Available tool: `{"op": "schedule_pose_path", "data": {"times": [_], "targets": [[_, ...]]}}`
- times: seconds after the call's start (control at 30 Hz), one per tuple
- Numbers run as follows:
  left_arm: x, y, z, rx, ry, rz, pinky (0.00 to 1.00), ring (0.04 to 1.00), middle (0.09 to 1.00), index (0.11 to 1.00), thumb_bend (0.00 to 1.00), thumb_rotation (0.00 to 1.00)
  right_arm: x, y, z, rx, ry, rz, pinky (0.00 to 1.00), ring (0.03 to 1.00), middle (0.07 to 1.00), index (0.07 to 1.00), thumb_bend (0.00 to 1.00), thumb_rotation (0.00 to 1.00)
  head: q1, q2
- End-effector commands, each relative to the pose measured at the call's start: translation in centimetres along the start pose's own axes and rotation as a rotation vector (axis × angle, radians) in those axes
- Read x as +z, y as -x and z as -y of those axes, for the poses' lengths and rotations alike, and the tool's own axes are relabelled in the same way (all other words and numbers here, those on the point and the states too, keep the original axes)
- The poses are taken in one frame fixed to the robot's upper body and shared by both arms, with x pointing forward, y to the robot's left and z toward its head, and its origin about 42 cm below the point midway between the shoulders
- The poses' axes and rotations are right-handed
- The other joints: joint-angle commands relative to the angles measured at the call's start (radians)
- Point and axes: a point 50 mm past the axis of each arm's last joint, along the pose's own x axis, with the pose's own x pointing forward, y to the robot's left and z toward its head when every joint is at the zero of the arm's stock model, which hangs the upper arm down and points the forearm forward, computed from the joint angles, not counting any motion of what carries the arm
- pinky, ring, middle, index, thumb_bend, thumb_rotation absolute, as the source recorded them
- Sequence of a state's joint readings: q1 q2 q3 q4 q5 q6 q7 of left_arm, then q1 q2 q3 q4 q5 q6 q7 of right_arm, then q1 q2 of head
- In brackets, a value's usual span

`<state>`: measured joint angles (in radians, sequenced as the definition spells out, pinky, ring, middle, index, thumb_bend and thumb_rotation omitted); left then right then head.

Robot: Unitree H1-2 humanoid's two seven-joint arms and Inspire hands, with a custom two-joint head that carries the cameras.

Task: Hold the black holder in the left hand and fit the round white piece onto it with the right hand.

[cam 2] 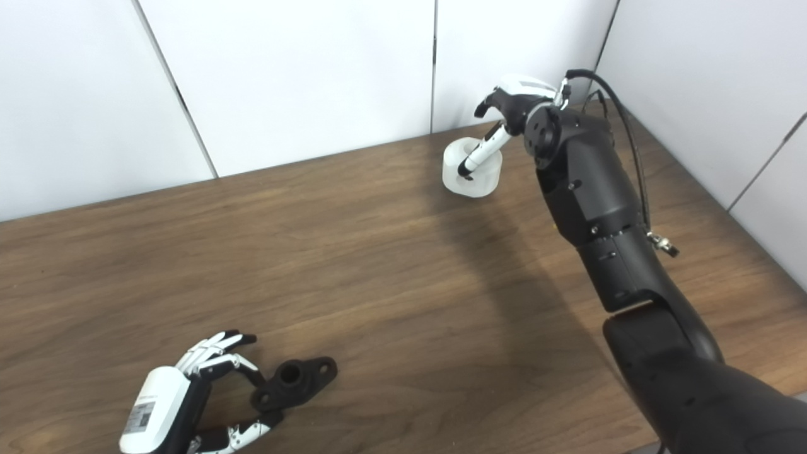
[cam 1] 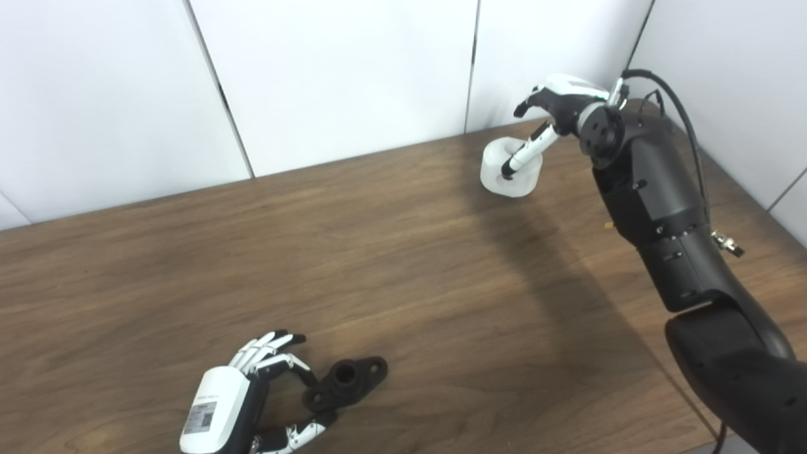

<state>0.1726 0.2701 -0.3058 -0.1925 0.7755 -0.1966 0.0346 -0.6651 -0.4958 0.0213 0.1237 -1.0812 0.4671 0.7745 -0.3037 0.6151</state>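
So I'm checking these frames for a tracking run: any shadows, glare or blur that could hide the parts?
Left eye view: the right arm's broad shadow darkens the table below the round white piece; no glare. Right eye view: same shadow; the black holder is low in contrast against the dark wood by the left hand. Both are slightly soft.

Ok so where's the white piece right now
The white piece sits at the far right of the table near the wall, under the right hand, far from the black holder at the near left.
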Motion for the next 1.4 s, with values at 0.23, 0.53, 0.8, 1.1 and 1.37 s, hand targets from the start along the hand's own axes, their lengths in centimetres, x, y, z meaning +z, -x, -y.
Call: {"op": "schedule_pose_path", "data": {"times": [0.23, 0.53, 0.8, 1.1, 1.37], "targets": [[-1.1, 1.6, 1.6, -0.085, -0.001, -0.089, 0.86, 0.876, 0.818, 0.487, 0.52, 0.04, 1.3, 0.0, 3.4, -0.056, 0.051, -0.026, 0.91, 1.0, 1.0, 0.827, 0.98, 0.41, -0.001, 0.0], [-1.1, 1.6, 1.6, -0.087, 0.0, -0.089, 0.86, 0.874, 0.815, 0.487, 0.52, 0.04, 1.0, -0.5, 2.9, -0.046, 0.048, -0.047, 0.93, 1.0, 1.0, 0.829, 0.97, 0.39, -0.001, 0.003], [-1.1, 1.5, 1.6, -0.087, -0.001, -0.094, 0.86, 0.875, 0.817, 0.487, 0.52, 0.04, 0.8, -0.9, 2.6, -0.036, 0.051, -0.049, 0.96, 1.0, 1.0, 0.818, 0.96, 0.38, 0.001, 0.003], [-1.1, 1.5, 1.6, -0.088, -0.001, -0.097, 0.86, 0.872, 0.815, 0.487, 0.52, 0.04, 0.8, -0.9, 2.5, -0.059, 0.03, -0.026, 0.98, 1.0, 1.0, 0.782, 0.93, 0.34, 0.004, 0.004], [-0.8, 1.5, 1.5, -0.089, -0.003, -0.099, 0.86, 0.876, 0.817, 0.487, 0.52, 0.04, 1.0, -0.8, 2.3, -0.083, 0.037, -0.003, 0.95, 1.0, 0.993, 0.76, 0.92, 0.33, 0.006, 0.008]]}}
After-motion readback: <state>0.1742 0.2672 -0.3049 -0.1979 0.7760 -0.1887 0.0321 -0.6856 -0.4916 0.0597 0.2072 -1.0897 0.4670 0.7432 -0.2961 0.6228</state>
